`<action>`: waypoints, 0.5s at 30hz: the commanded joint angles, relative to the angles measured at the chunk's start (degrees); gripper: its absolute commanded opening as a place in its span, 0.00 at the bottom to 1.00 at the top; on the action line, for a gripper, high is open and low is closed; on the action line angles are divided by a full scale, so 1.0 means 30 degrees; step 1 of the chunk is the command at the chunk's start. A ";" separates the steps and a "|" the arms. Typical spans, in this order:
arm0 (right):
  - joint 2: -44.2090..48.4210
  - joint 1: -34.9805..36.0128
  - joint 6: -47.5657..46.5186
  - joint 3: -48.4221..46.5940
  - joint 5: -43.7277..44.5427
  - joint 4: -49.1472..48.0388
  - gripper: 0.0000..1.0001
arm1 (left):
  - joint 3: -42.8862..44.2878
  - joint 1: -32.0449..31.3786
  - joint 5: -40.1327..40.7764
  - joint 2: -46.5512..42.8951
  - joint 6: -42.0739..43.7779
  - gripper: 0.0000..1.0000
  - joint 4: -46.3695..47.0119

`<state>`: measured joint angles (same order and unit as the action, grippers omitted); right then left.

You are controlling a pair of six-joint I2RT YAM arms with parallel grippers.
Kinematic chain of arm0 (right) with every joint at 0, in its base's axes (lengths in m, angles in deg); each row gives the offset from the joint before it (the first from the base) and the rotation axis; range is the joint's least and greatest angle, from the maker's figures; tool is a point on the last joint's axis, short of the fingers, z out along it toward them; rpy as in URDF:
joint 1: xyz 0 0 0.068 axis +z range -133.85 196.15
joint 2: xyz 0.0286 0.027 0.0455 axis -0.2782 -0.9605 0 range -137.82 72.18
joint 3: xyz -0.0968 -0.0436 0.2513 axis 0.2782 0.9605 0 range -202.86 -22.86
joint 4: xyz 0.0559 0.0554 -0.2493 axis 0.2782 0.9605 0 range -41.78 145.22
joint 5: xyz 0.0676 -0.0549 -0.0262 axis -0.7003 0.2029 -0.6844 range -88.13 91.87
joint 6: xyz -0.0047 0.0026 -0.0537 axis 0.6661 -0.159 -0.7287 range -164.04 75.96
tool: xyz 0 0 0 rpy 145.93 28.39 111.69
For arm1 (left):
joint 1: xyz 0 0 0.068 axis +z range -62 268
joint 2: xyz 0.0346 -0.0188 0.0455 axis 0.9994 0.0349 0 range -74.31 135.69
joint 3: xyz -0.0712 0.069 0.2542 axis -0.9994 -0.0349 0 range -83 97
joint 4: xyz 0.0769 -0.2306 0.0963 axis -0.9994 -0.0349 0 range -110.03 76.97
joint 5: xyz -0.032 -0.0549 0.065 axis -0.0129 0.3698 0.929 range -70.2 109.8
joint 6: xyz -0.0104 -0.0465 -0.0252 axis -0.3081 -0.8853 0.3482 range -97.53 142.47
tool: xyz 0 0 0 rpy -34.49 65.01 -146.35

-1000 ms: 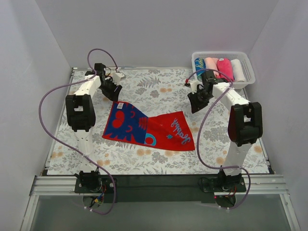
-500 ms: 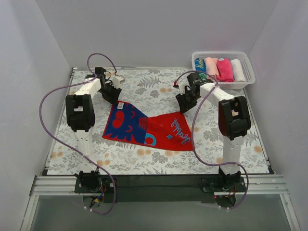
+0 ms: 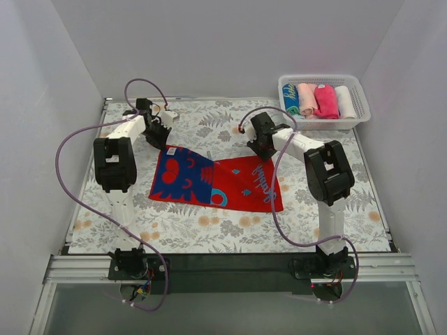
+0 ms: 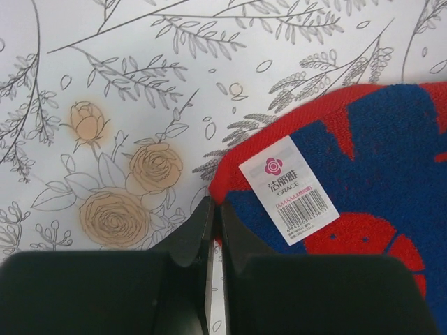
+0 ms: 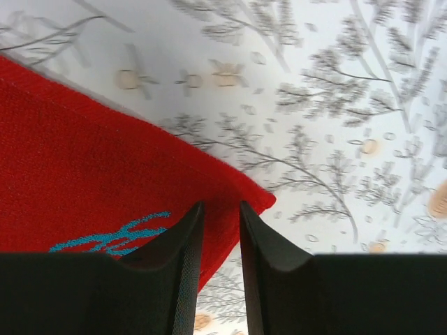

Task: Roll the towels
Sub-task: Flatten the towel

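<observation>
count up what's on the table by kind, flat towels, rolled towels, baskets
flat towel: 1
rolled towels: 4
basket: 1
total: 6

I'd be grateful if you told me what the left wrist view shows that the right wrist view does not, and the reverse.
Only the left wrist view shows the white barcode label and the blue pattern on the red towel, plus peach roses on the table cloth. Only the right wrist view shows teal script lettering on plain red pile. Both show a corner of that towel lying on the floral cloth, with only the left jaws closed on its edge.
</observation>
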<state>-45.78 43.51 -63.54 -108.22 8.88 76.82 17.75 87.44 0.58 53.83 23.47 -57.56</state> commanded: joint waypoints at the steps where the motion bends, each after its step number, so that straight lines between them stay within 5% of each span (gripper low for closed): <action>1: -0.0965 -0.0768 -0.0470 0.0273 0.3494 -0.0715 0.28 | -0.0010 0.0830 0.1046 -0.0145 -0.0039 0.00 -0.0595; 9: -0.1172 -0.1178 0.0057 -0.1836 0.3729 -0.0627 0.35 | 0.1601 0.0918 0.1838 0.0734 -0.0771 0.00 -0.0681; 13: -0.0529 -0.1354 0.0116 -0.2628 0.3467 -0.0189 0.41 | 0.1896 0.1035 0.1194 0.0180 -0.0946 0.16 -0.0772; 15: 0.0261 -0.1412 0.0203 -0.3213 0.2534 0.0628 0.43 | 0.2071 0.1152 -0.0028 -0.0317 -0.0947 0.33 -0.1294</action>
<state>-48.40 39.77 -63.56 -113.64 18.08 76.34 21.77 89.85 3.14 55.73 21.45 -59.38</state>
